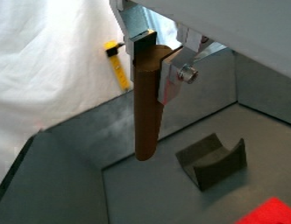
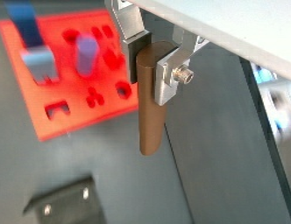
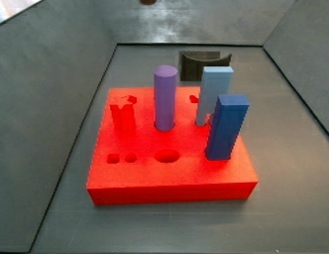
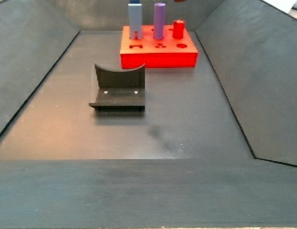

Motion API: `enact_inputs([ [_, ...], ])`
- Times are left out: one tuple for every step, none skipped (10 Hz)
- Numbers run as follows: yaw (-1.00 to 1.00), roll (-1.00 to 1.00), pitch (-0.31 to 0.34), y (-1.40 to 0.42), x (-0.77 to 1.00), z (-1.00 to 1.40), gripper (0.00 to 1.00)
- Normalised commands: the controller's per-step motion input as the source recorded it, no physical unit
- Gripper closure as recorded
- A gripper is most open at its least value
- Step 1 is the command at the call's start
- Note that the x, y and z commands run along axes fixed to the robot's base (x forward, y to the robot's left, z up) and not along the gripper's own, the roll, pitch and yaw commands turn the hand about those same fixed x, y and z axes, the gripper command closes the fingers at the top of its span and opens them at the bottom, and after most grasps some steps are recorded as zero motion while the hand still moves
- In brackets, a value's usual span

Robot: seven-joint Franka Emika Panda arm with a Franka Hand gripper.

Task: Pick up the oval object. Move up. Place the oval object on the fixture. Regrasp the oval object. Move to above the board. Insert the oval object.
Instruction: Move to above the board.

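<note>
My gripper point(image 1: 154, 66) point(image 2: 151, 66) is shut on the oval object point(image 1: 145, 114) point(image 2: 147, 114), a slim dark-brown peg. It hangs straight down from the fingers, high off the grey floor. The fixture point(image 1: 212, 164) point(image 2: 60, 203), a small dark notched block, stands on the floor below and to one side of the peg. The red board point(image 2: 64, 96) point(image 1: 274, 213) lies further off. In both side views the board point(image 3: 154, 174) point(image 4: 159, 55) and the fixture point(image 3: 198, 63) point(image 4: 119, 89) show, but not the gripper. Only a small dark tip point(image 3: 148, 2) shows at the top edge.
On the board stand a purple cylinder point(image 3: 164, 97), two blue rectangular pegs point(image 3: 227, 126) and a short red peg point(image 3: 124, 114); round and small holes point(image 3: 167, 156) are open near its front. Grey walls slope up around the floor. A yellow strip point(image 1: 117, 63) sits against white cloth.
</note>
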Motion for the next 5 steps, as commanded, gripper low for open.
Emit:
enact_inputs([
  [1.0,-0.44,-0.082,-1.0,-0.06,0.19,1.0],
  [1.0,-0.42,-0.104,-0.7,-0.01,0.13,1.0],
  [1.0,-0.39,-0.13,-0.34,0.03,0.07,1.0],
  [1.0,-0.38,-0.15,-0.19,0.04,0.04,1.0],
  [1.0,-0.36,-0.186,-0.07,0.03,0.01,1.0],
])
